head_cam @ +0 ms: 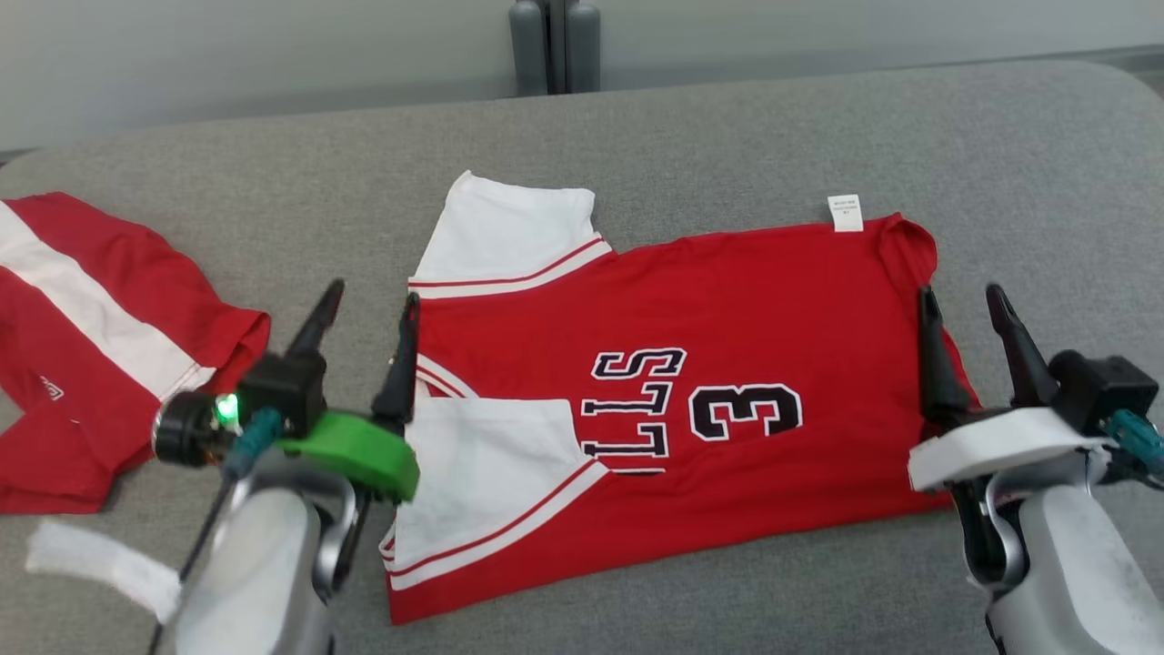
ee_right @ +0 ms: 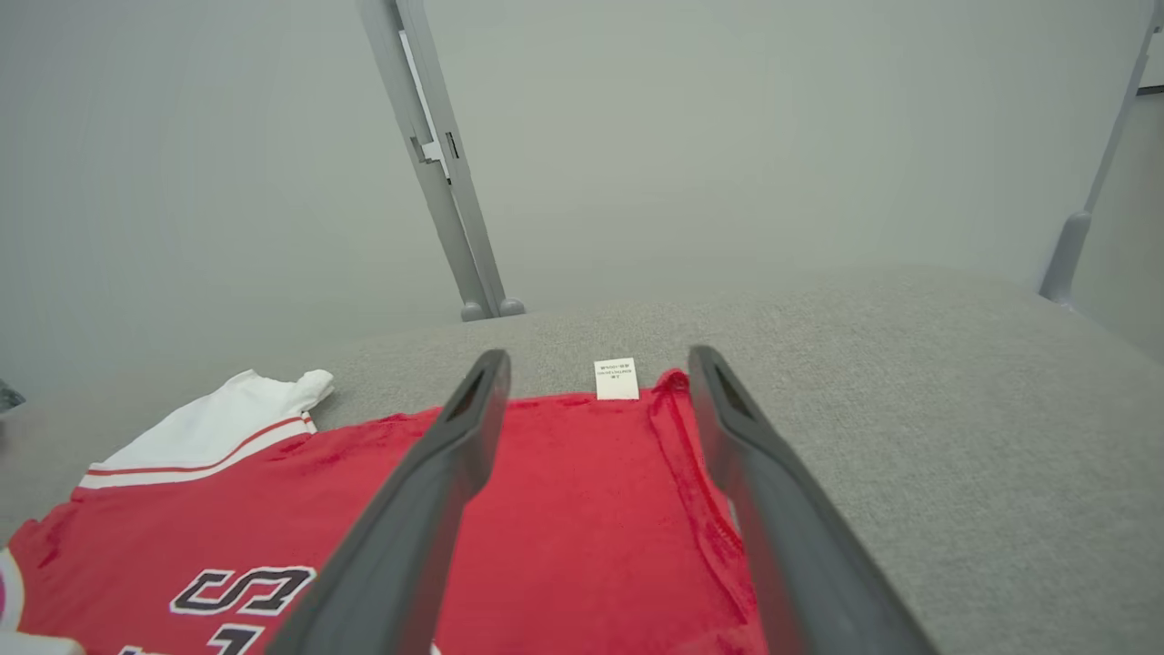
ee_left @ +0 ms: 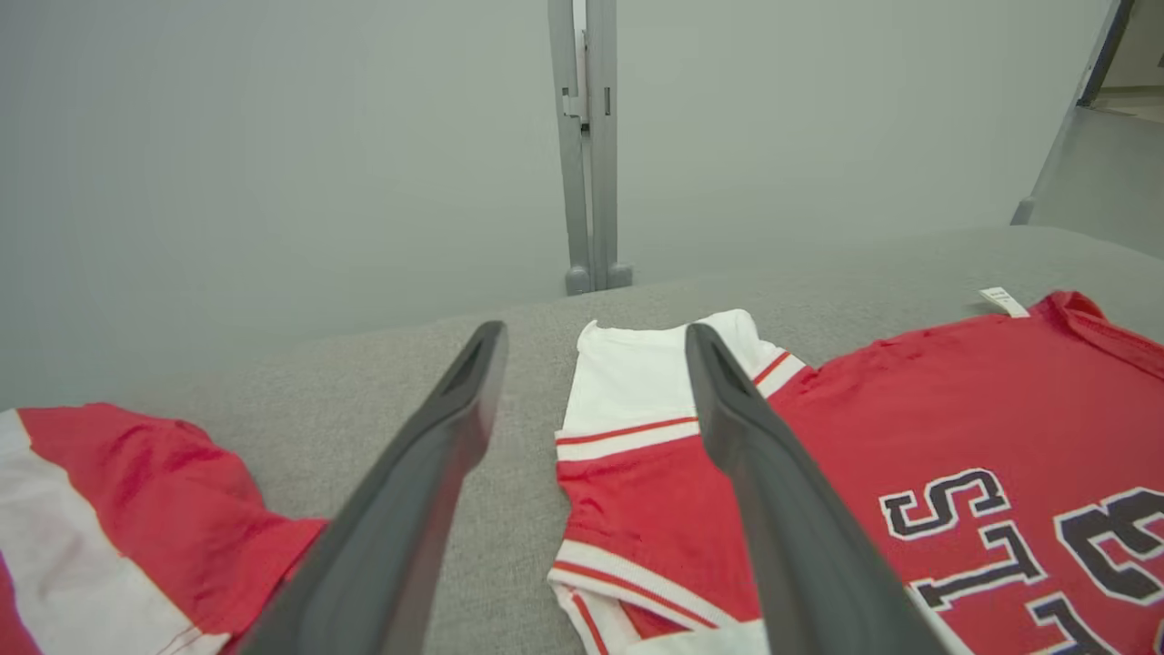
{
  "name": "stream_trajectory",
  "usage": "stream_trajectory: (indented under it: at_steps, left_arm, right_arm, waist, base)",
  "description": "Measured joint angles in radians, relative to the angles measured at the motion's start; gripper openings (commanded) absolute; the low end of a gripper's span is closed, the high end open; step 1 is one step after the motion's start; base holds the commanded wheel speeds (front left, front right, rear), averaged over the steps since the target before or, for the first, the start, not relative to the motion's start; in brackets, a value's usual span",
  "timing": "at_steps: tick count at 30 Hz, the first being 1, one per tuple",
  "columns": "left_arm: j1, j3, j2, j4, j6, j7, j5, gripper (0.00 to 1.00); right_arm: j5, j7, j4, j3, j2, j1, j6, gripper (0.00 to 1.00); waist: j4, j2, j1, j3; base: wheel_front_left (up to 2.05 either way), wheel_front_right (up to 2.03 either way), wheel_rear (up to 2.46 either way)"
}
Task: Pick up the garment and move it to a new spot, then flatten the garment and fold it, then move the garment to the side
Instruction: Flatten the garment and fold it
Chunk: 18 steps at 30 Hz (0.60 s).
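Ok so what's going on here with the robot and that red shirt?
A two-armed robot is folding a red jersey on a grey cushion. It lies flat, one white sleeve turned in over its front. The left end effector at the sleeve end and the right end effector at the other are open, holding nothing. A second red garment lies to the left.

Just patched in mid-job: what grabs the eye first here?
A red jersey with a black 3 lies flat on the grey cushion, one white sleeve folded over its lettering. The left gripper and right gripper stand open at its two ends. A second red-and-white garment lies rumpled at far left.
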Motion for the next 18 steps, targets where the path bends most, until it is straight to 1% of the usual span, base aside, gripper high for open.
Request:
stream_trajectory:
  at_steps: [3, 5, 6, 7, 9, 12, 15, 18]
  left_arm:
    - [-0.133, -0.028, 0.046, 0.043, -0.042, 0.107, 0.003, 1.00]
    - [-0.218, -0.056, 0.054, 0.091, -0.064, 0.206, -0.065, 1.00]
    - [-0.250, -0.074, 0.062, 0.108, -0.067, 0.249, -0.091, 1.00]
    - [-0.293, -0.097, 0.081, 0.127, -0.071, 0.297, -0.121, 1.00]
    - [-0.383, -0.155, 0.143, 0.143, -0.071, 0.377, -0.185, 1.00]
    - [-0.494, -0.240, 0.240, 0.164, -0.071, 0.502, -0.318, 1.00]
    - [-0.581, -0.312, 0.317, 0.171, -0.071, 0.595, -0.421, 1.00]
    - [-0.653, -0.372, 0.385, 0.180, -0.071, 0.670, -0.493, 1.00]
  right_arm:
    - [-0.013, 0.001, -0.016, 0.033, -0.002, -0.064, 0.000, 1.00]
    - [-0.012, 0.002, -0.025, 0.057, -0.007, -0.105, 0.000, 1.00]
    - [-0.012, 0.002, -0.027, 0.064, -0.010, -0.122, 0.000, 1.00]
    - [-0.010, 0.002, -0.030, 0.072, -0.013, -0.144, 0.000, 1.00]
    - [-0.006, 0.002, -0.037, 0.087, -0.017, -0.185, 0.000, 1.00]
    - [-0.004, 0.002, -0.045, 0.118, -0.011, -0.248, 0.000, 1.00]
    - [-0.001, 0.001, -0.053, 0.119, -0.005, -0.281, 0.000, 1.00]
    - [0.008, 0.000, -0.061, 0.120, 0.000, -0.305, 0.000, 1.00]
  waist:
    - [-0.014, 0.0000, 0.0000, 0.043]
    - [-0.026, 0.0000, 0.0000, 0.075]
    - [-0.031, 0.0000, 0.0000, 0.089]
    - [-0.038, 0.0000, 0.0000, 0.106]
    - [-0.051, 0.0000, 0.0001, 0.137]
    - [-0.080, 0.0000, 0.0001, 0.186]
    - [-0.110, 0.0000, 0.0001, 0.228]
    - [-0.141, 0.0000, 0.0001, 0.266]
  base:
    - [0.00, 0.00, 0.00]
    - [0.00, 0.00, 0.00]
    - [0.00, 0.00, 0.00]
    - [0.00, 0.00, 0.00]
    - [0.00, 0.00, 0.00]
    - [0.00, 0.00, 0.00]
    - [0.00, 0.00, 0.00]
    - [0.00, 0.00, 0.00]
